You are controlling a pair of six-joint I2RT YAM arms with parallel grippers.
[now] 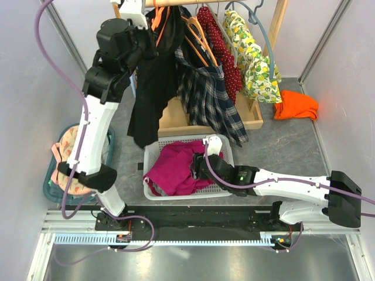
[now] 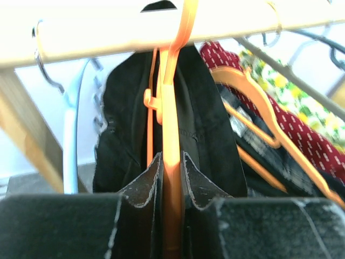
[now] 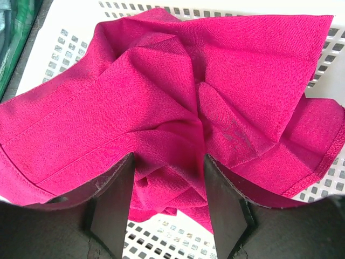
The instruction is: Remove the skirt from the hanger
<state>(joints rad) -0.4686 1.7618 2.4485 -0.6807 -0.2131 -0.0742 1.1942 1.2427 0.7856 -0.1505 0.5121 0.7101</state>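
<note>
Left gripper (image 2: 171, 164) was clamped on the bright orange hanger (image 2: 168, 116) carrying the black skirt (image 2: 213, 124), while the pale hanger (image 2: 253, 89) just beside hung empty, so removal seemed under way and called for no regripping.

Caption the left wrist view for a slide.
Left pincer shut on an orange hanger hooked over the rail, black garment behind.
</note>
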